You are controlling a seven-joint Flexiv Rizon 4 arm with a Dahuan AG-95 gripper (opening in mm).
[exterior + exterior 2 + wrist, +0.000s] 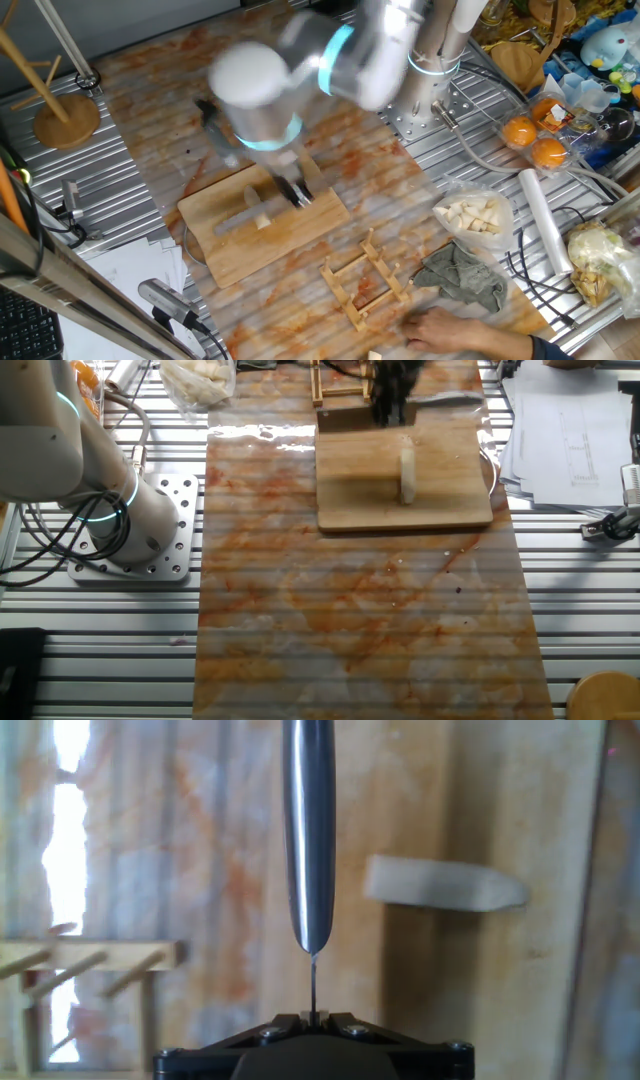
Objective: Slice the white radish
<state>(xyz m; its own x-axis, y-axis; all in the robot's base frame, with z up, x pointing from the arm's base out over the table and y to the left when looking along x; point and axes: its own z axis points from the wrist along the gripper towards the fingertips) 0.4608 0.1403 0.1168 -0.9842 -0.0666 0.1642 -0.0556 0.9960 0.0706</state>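
The white radish (445, 885) is a cream-white stick lying on the wooden cutting board (480, 990). It also shows on the cutting board (440, 500) in the other fixed view as the white radish (407, 470), and blurred in one fixed view as the white radish (262, 221). My gripper (315, 1018) is shut on a knife (308, 840), seen edge-on. The blade stands left of the radish, apart from it. Motion blurs the gripper (298, 192) above the cutting board (230, 255), and the gripper (390, 400) hangs at the board's far edge.
A wooden rack (365, 280) lies beside the board. A person's hand (450, 330) rests near a grey cloth (465, 275). A clear bag of pale cut pieces (475, 215), a plastic roll (545, 220) and oranges (535, 140) sit to the right. Papers (570, 430) lie past the board.
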